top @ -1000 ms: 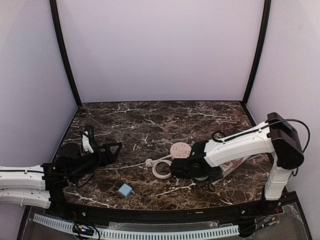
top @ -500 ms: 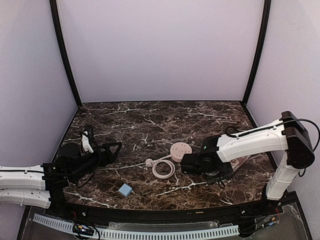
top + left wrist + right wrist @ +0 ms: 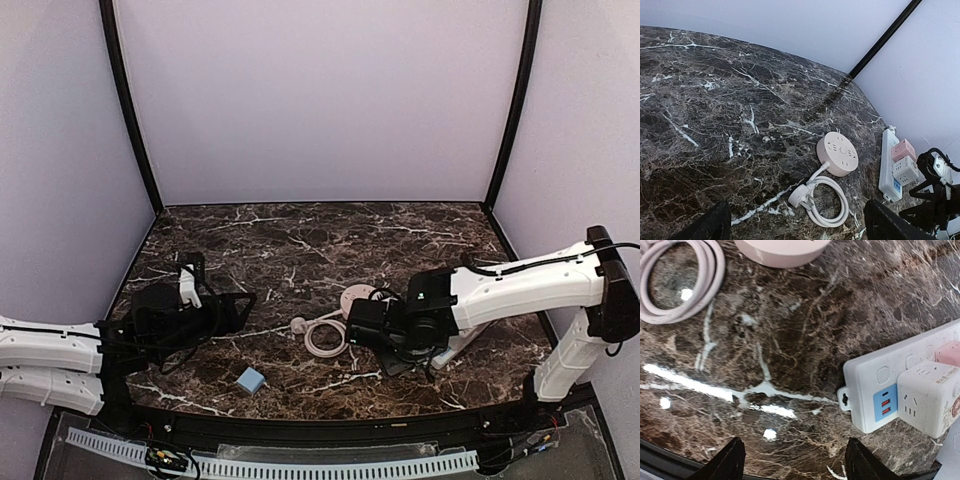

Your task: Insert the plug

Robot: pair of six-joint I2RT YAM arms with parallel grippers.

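Shifted left since the last frame, my right end effector (image 3: 796, 462) open, empty, power strip (image 3: 890, 385) at frame right, left end effector (image 3: 795, 227) open, plug (image 3: 799, 194) lower centre.

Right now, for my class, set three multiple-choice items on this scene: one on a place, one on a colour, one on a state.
1. Where is the plug? A pushed into a socket; B on the table by its cord; C lifted in the air.
2. What colour is the block? A red; B blue; C green.
3. How is the left gripper? A shut on the plug; B shut on the cord; C open, empty.
Answers: B, it lies loose on the table; B, plainly blue; C, fingers apart, nothing between.
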